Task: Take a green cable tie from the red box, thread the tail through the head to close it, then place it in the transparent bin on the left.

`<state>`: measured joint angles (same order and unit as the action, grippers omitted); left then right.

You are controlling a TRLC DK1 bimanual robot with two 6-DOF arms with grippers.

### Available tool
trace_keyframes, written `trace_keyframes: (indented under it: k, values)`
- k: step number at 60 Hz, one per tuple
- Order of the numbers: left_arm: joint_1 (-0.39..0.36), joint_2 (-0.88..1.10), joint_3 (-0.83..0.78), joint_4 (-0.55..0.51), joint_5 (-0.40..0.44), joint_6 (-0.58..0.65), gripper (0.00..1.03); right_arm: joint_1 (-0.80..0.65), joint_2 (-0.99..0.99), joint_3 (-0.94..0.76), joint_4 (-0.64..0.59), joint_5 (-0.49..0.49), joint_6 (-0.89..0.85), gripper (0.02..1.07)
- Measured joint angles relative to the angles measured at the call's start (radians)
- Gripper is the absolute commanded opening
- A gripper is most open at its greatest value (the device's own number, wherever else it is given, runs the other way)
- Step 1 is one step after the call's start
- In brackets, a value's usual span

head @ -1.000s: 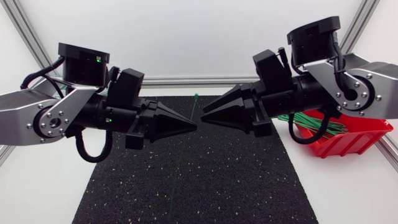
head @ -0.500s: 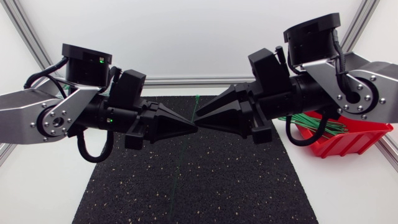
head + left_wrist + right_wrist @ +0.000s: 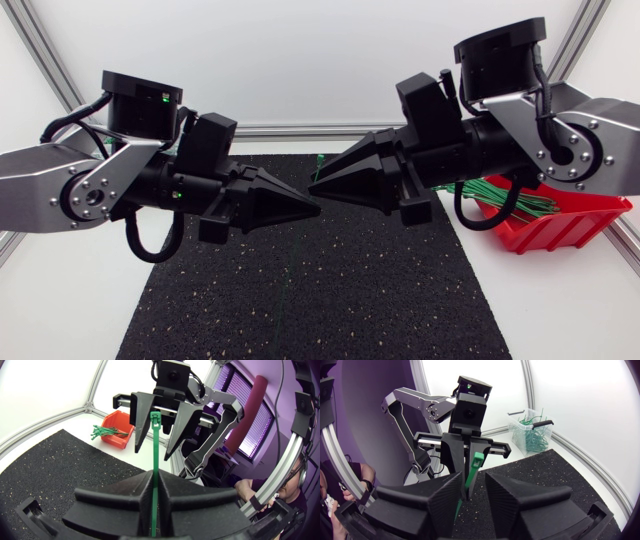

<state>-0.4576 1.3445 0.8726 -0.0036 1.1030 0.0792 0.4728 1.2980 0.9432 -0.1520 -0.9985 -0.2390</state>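
Two robot arms meet nose to nose in the air above a black speckled mat. Our left gripper has its wedge fingers pressed together on a green cable tie, pinching the strap so that it stands straight out from the tips. The tie's head sits at the free end. Our right gripper faces it with fingers spread, the head end lying in the gap. We cannot see either finger touching it, so it holds nothing.

We judge the step in hand to be taking hold of the head end for threading. To do it well, we should:
- centre the strap in the gap before closing,
- grip just below the head so its slot stays free,
- close gently so the thin strap does not twist or slip.

The tail hangs down below the left fingers.

The tightest obstacle is the grippers themselves. Their tips nearly touch, leaving little room to advance without a knock.

Farther off, past the mat's right edge, a red box holds a loose bundle of spare green ties. Beyond the mat's left side stands the transparent bin, already holding closed ties. Nothing lies on the mat between.
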Motion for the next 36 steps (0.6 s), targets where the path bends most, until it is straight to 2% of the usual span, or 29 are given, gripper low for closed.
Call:
trace_keyframes:
  k: [5,8,19,36]
  values:
    - [-0.003,0.000,0.000,0.000,0.000,0.000,0.04,0.008,0.000,0.001,0.000,0.000,0.004,0.28]
    - [-0.003,0.000,0.000,0.000,0.000,0.000,0.04,0.011,0.000,0.001,0.001,0.000,0.005,0.27]
    - [-0.003,0.000,0.000,0.000,0.000,0.000,0.04,0.017,0.006,0.007,0.004,0.000,0.007,0.12]
    - [-0.003,0.000,0.000,0.000,0.000,0.000,0.04,0.018,0.006,0.007,0.003,-0.004,0.009,0.09]
